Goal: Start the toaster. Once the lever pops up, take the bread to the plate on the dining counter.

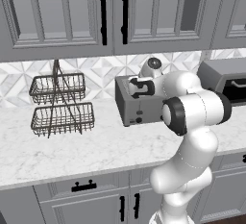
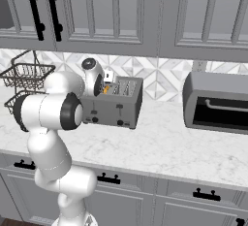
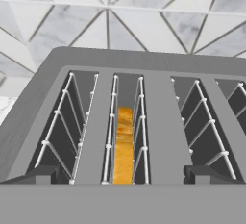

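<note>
On the marble worktop [image 1: 96,151] below the grey wall cabinets [image 2: 145,11] – tiled wall behind, drawers w/ black handles along the front edge.

Oven [image 2: 215,103]: grey box w/ light grey bar handle, stands at the right end of the worktop, well apart from the toaster.

Arm: white, dark joints, rises in front of the worktop and bends over the toaster top, hiding part of it in both base views.

Wire basket rack [image 1: 61,104]: two tiers, dark wire, on the worktop left of the toaster, apart from it.

Toaster [image 2: 114,104]: boxy grey, four slots, black levers and knobs on front, stands near the tiled wall, between rack and oven.

Gripper [image 3: 122,176]: directly above the toaster, pointing down into the slots – fingers [image 3: 42,174] spread wide, one tip at each side of the hand view, nothing between them, no contact seen.

Bread [image 3: 123,143]: one slice, orange-gold crust edge up, sits down inside the second slot from the left in the hand view, below the slot rim, between the wire guides.
</note>
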Available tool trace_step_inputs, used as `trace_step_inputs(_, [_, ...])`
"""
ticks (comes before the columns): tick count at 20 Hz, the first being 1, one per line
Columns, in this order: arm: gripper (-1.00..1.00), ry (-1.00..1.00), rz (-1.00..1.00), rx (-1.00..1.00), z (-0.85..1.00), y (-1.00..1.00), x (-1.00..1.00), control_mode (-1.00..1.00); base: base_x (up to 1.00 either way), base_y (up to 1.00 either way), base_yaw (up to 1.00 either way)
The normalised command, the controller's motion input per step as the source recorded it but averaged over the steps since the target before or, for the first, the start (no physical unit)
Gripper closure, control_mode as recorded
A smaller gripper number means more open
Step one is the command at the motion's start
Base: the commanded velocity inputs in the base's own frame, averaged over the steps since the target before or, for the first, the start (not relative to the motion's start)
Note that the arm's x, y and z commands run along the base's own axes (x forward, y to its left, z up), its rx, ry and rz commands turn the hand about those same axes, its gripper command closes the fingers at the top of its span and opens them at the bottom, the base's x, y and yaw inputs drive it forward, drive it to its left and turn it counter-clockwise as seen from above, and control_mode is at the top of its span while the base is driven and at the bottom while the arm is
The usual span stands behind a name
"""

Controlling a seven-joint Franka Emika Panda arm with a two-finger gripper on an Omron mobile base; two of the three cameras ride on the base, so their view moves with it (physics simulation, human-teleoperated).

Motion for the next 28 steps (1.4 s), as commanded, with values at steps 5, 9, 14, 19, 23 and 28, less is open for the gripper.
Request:
trace_step_inputs(5, [-1.00,0.00,0.00,0.00,0.00,0.00,0.00,-1.00,0.00,0.00,0.00])
trace_step_inputs(9, [-1.00,0.00,0.00,0.00,0.00,0.00,0.00,-1.00,0.00,0.00,0.00])
trace_step_inputs(14, [-1.00,0.00,0.00,0.00,0.00,0.00,0.00,-1.00,0.00,0.00,0.00])
trace_step_inputs(19, [-1.00,0.00,0.00,0.00,0.00,0.00,0.00,-1.00,0.00,0.00,0.00])
trace_step_inputs(23, [-1.00,0.00,0.00,0.00,0.00,0.00,0.00,-1.00,0.00,0.00,0.00])
trace_step_inputs(28, [-1.00,0.00,0.00,0.00,0.00,0.00,0.00,-1.00,0.00,0.00,0.00])
